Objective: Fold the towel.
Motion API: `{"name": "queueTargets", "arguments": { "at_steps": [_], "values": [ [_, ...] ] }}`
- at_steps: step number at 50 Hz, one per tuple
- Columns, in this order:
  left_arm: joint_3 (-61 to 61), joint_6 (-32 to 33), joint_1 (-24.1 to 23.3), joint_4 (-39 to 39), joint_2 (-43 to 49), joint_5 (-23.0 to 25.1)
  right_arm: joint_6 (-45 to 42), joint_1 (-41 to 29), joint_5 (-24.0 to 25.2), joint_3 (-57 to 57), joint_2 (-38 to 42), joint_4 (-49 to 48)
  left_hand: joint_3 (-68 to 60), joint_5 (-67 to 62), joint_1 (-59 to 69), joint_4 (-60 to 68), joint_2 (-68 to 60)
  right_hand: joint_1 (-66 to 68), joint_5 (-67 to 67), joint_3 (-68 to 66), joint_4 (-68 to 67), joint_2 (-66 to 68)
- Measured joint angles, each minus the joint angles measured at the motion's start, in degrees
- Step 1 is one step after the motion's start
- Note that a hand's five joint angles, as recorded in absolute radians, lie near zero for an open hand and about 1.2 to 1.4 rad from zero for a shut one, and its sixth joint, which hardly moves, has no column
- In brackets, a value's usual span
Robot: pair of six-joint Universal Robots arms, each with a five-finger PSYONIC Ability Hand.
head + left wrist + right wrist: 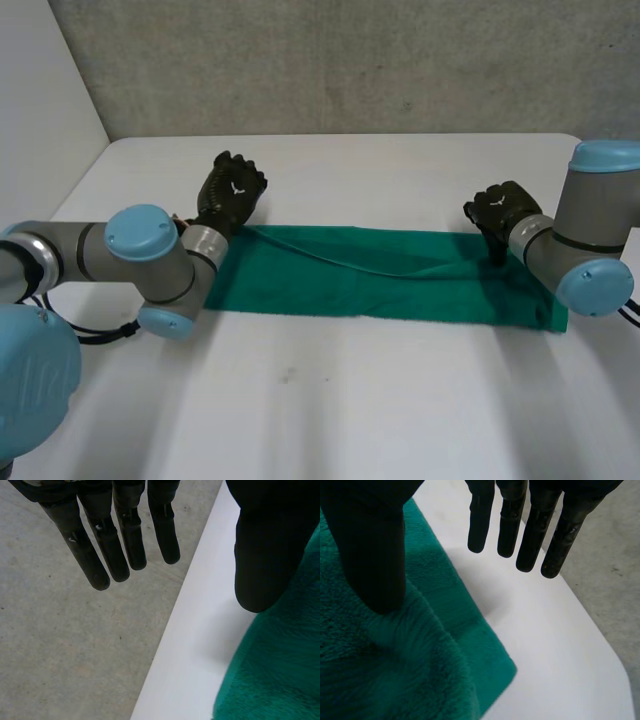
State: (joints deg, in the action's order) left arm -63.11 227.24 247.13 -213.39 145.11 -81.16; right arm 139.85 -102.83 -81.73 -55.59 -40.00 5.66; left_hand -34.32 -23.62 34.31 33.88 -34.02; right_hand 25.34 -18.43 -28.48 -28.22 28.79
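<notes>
A green towel (380, 275) lies flat as a long band across the white table (350, 410), with a raised fold line along its far part. My left hand (228, 192) hovers at the towel's far left corner, open, its fingers (125, 535) straight and apart from the thumb (265, 555), which hangs over the towel's (280, 670) edge. My right hand (500, 212) is at the far right corner, open too: its fingers (530, 530) point out over bare table, and its thumb (370, 540) is just above a rumpled ridge of towel (395, 670). Neither hand holds cloth.
The table's far edge (200, 630) runs just beyond my left hand, with grey concrete floor (75, 645) past it. The table's rounded right corner (600, 660) lies close to the towel's end. A grey wall (350, 60) stands behind the table.
</notes>
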Motion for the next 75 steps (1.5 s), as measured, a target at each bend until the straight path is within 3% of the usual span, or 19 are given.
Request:
{"name": "queueTargets", "arguments": {
  "at_steps": [13,24,30,41,46,48,51,75],
  "values": [
    [0.54,-0.04,0.02,1.93,1.39,1.66,1.45,0.67,0.38,1.06,1.31,2.22,-0.13,-0.21,0.23,0.35,-0.37,0.0,0.01,0.0,0.0,0.0],
    [0.52,-0.1,0.26,2.34,0.8,2.72,4.87,0.97,0.42,-0.69,-0.18,7.0,-11.52,-11.64,11.71,11.97,-11.86,0.21,-1.4,-1.12,-1.28,0.25],
    [0.29,-0.14,0.28,2.31,0.52,2.57,7.05,1.17,0.66,-2.02,-2.17,7.21,-11.65,-11.76,11.71,11.97,-12.01,4.35,-5.38,-6.37,-6.63,6.09],
    [-0.47,-0.21,0.22,2.36,0.42,2.42,6.98,2.57,0.83,-1.72,-2.54,7.08,-11.77,-11.76,11.71,11.97,-12.05,23.09,-26.97,-28.5,-28.9,27.84],
    [-0.53,-0.22,0.21,2.37,0.42,2.41,6.67,3.21,0.84,-1.0,-1.8,7.26,-11.76,-11.76,11.71,11.98,-12.04,23.04,-27.19,-28.54,-29.0,27.95],
    [-0.53,-0.22,0.23,2.37,0.43,2.41,6.36,3.43,0.81,-0.6,-1.35,7.69,-11.76,-11.75,11.7,11.97,-12.04,15.86,-20.46,-19.38,-19.75,18.81],
    [-0.55,-0.22,0.24,2.37,0.43,2.4,5.94,3.52,0.75,-0.34,-1.06,8.29,-11.76,-11.76,11.71,11.97,-12.04,14.55,-18.76,-17.17,-17.61,17.16],
    [-2.15,-0.23,0.28,2.46,-1.07,2.24,5.3,4.43,0.38,-1.29,-1.99,13.8,-11.75,-11.76,11.69,11.95,-12.01,13.31,-16.96,-15.54,-15.82,15.84]
  ]
}}
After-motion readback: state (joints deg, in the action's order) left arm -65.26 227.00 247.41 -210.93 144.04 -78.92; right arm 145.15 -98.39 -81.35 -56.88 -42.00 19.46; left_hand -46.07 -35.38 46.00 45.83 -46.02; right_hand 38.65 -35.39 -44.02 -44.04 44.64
